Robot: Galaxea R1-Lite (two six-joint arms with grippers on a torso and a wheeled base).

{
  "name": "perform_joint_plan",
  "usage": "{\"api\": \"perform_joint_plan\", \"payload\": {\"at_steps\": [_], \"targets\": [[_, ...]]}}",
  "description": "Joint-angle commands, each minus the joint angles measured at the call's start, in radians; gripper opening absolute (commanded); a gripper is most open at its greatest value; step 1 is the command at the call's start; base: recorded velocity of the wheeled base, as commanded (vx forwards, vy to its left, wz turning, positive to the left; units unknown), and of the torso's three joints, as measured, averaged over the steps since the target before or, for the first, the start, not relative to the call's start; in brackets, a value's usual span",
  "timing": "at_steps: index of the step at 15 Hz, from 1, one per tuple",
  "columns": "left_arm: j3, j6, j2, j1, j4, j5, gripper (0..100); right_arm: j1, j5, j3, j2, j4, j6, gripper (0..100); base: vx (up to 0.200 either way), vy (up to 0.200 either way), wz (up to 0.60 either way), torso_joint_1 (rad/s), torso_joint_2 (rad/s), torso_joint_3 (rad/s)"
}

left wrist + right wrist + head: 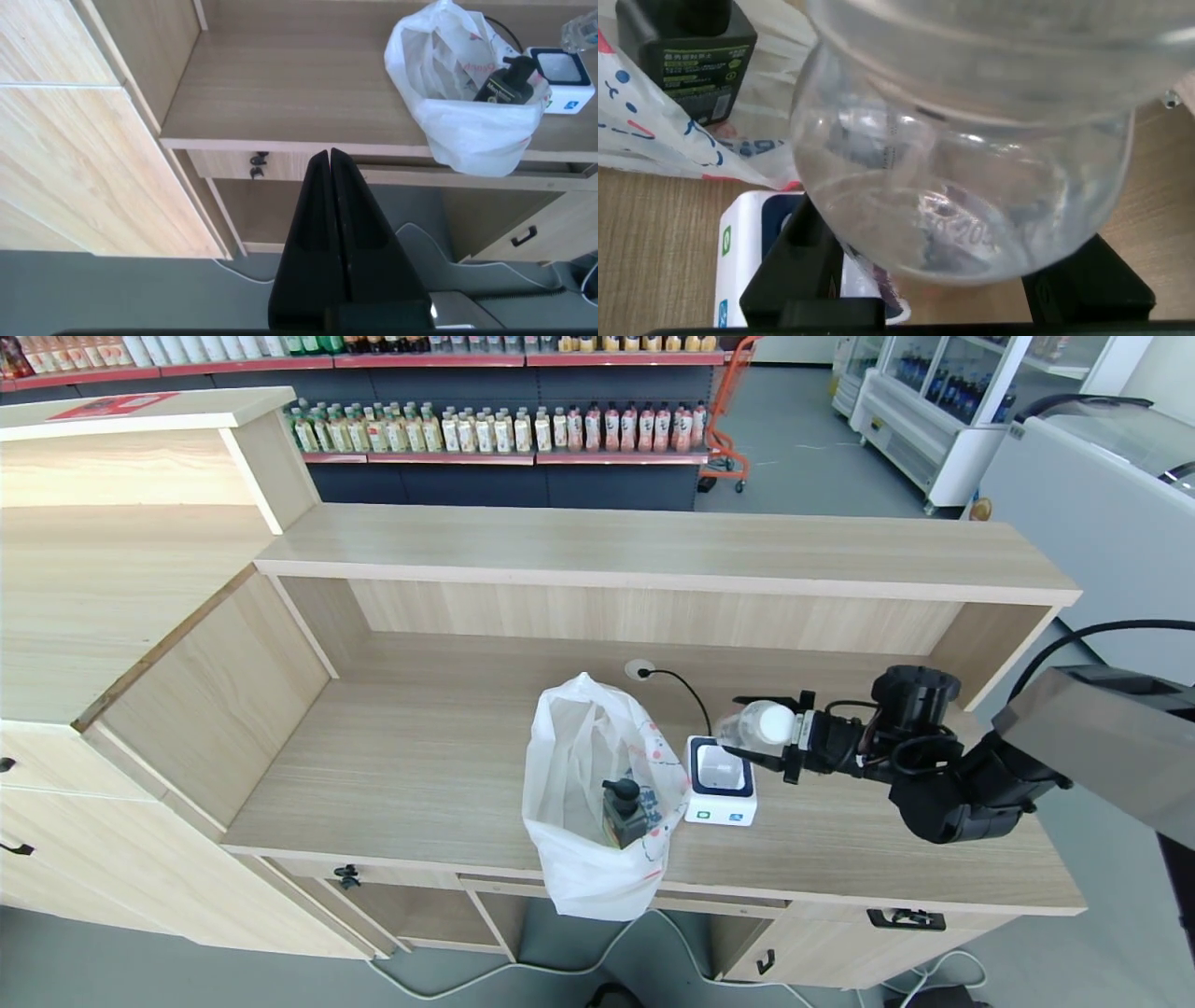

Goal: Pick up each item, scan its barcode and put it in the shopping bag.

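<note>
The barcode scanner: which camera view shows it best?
The head view: the barcode scanner stands nearly whole on the counter beside the shopping bag, near the clear bottle in the right claw. The left wrist view shows it small, far off, partly behind the bag. The right wrist view shows one corner, behind the bottle.

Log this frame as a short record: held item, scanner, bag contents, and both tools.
held item: clear bottle, in the right tool, shut on it
position: bottle held just above the scanner
scanner: white, on the counter, beside the shopping bag
bag contents: dark pump bottle, upright
left tool: shut, empty, raised above counter height
</note>
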Motion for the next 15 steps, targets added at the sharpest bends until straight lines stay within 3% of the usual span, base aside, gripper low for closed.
{"api": "perform_joint_plan", "payload": {"at_steps": [1,4,7,11,15], "targets": [[0.000,0.000,0.000,0.000,0.000,0.000,0,-0.004,-0.053,0.072,-0.127,-0.004,0.083,0,0.000,0.000,0.00,0.000,0.00,0.000],[0.000,0.000,0.000,0.000,0.000,0.000,0,0.037,-0.349,0.233,-0.301,-0.125,0.433,0,0.000,0.067,0.00,0.002,0.00,0.001],[0.000,0.000,0.000,0.000,0.000,0.000,0,0.092,-0.657,0.294,-0.336,-0.240,0.653,0,0.000,0.200,0.00,-0.006,0.00,0.001],[0.000,0.000,0.000,0.000,0.000,0.000,0,0.123,-0.795,0.351,-0.376,-0.220,0.764,0,0.000,0.200,0.00,0.011,0.01,0.004],[0.000,0.000,0.000,0.000,0.000,0.000,0,0.224,-0.923,0.362,-0.356,-0.200,0.880,0,0.000,0.000,0.00,0.000,0.00,0.000]]}}
